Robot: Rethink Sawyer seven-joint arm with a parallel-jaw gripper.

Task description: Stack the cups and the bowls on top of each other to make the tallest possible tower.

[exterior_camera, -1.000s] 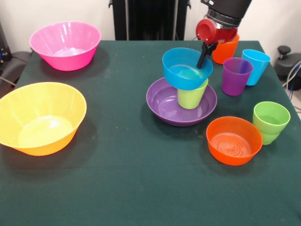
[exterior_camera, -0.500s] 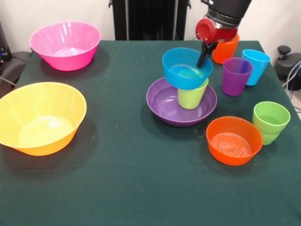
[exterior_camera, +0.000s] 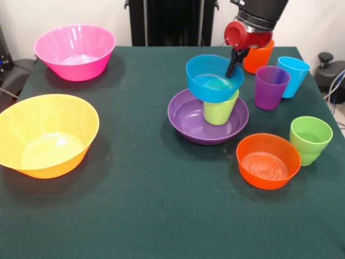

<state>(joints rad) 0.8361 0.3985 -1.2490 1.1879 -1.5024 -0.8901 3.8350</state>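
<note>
The tower stands right of centre in the front view: a wide purple bowl [exterior_camera: 188,118] holds a lime-yellow cup [exterior_camera: 218,112], and a small blue bowl [exterior_camera: 210,81] sits on that cup, slightly tilted. My gripper [exterior_camera: 232,69] comes down from the red wrist and is shut on the blue bowl's far right rim, with a black finger [exterior_camera: 233,60] reaching inside. Loose cups stand to the right: orange [exterior_camera: 260,58], purple [exterior_camera: 271,87], light blue [exterior_camera: 294,75] and green [exterior_camera: 310,139]. A small orange bowl [exterior_camera: 268,161] sits in front of the tower.
A big pink bowl [exterior_camera: 75,51] stands at the far left corner and a big yellow-orange bowl [exterior_camera: 46,135] at the left edge. The dark green table [exterior_camera: 145,205] ends close behind the cups on the right.
</note>
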